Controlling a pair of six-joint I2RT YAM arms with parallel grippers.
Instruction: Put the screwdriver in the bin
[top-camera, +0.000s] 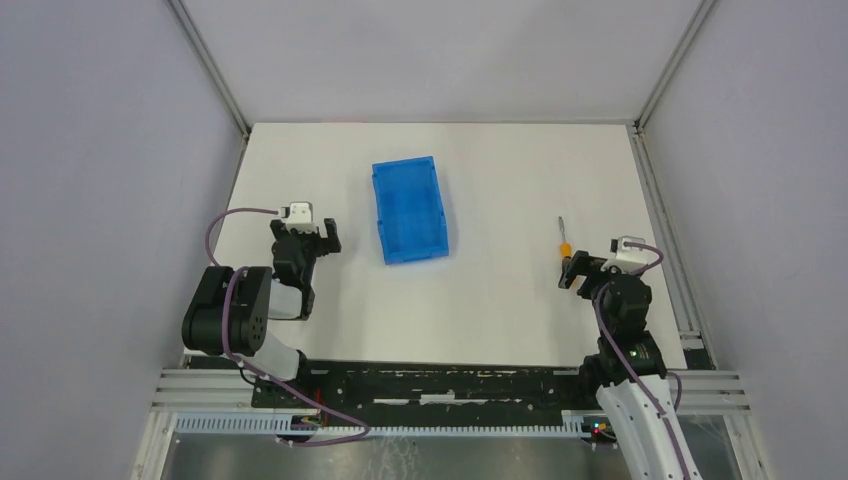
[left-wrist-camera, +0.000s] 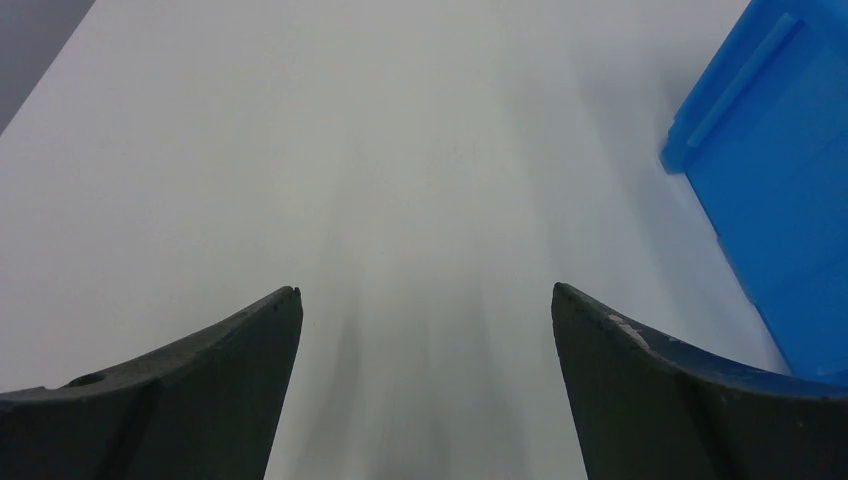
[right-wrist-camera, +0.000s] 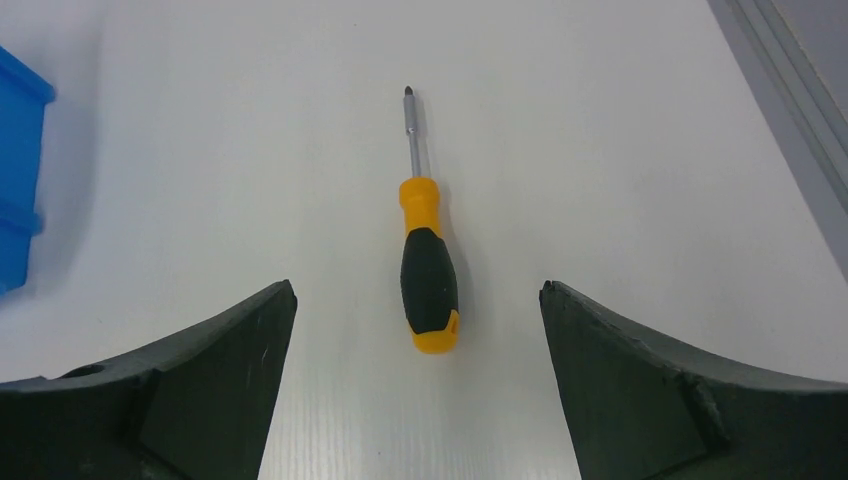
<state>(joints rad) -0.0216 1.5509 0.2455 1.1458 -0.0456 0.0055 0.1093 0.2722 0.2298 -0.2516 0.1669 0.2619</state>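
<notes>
The screwdriver lies flat on the white table at the right, tip pointing away; in the right wrist view its orange-and-black handle sits just ahead of my fingers. My right gripper is open and empty just behind the handle, also seen in the right wrist view. The blue bin stands empty at the table's middle; its corner shows in the left wrist view. My left gripper is open and empty, left of the bin, over bare table.
Grey enclosure walls surround the white table. A metal rail runs along the table's right edge, close to the right arm. A sliver of the bin shows at the far left of the right wrist view.
</notes>
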